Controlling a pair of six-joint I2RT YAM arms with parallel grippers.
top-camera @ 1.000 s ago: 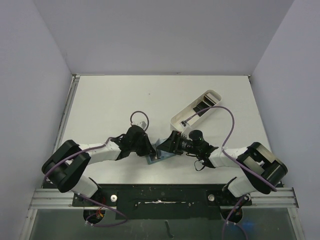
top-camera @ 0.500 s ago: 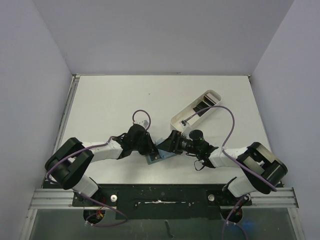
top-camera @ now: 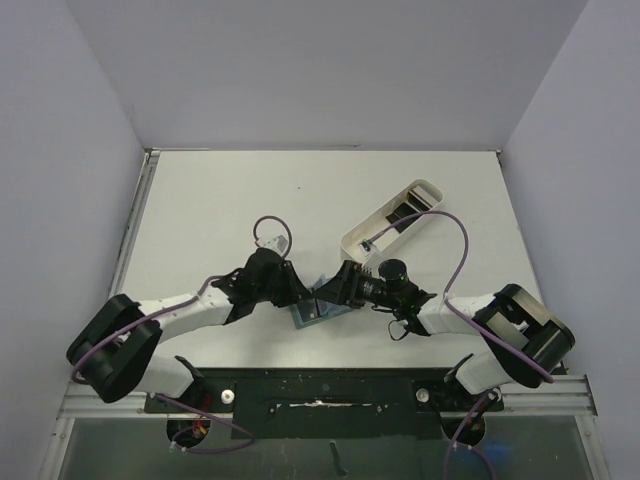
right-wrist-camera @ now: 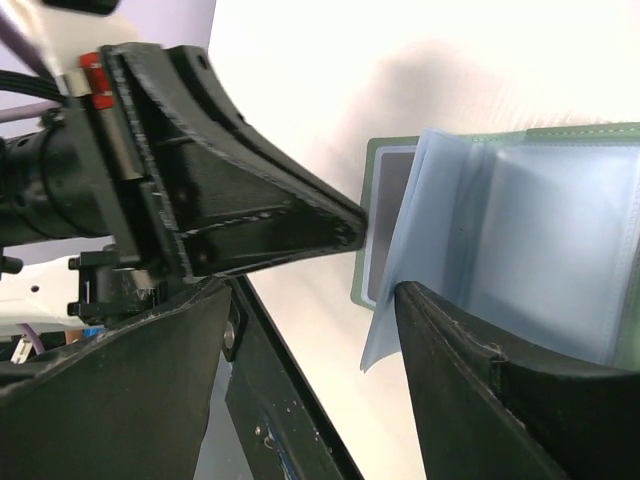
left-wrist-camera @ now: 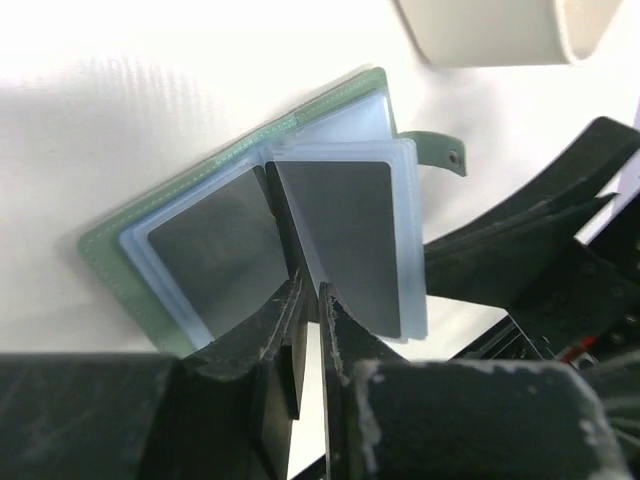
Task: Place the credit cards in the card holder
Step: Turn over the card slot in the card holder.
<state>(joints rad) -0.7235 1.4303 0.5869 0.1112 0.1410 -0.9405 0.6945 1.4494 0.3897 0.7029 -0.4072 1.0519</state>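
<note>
The card holder (top-camera: 312, 312) is seen lying open on the table (top-camera: 220, 200), at about 6 o'clock of its middle, between the two grippers. Dark credit cards (left-wrist-camera: 345, 235) are already lodged in its bluish pockets.

The left gripper (left-wrist-camera: 310, 292) is set at the spine with its fingers almost together. Whether a card edge is pinched there cannot be told. The right gripper (right-wrist-camera: 312, 300) is held apart, one finger resting on the pocket leaves.

The cards are judged light, stiff and slick, best taken by a short edge. The leaves look soft and floppy, so they should be pinned while a card is slid in.

A white tray (top-camera: 375, 232) with more black cards (top-camera: 405, 210) lies at 2 o'clock of the holder. The snap tab (left-wrist-camera: 440, 150) and the other arm's fingers crowd the approach.
</note>
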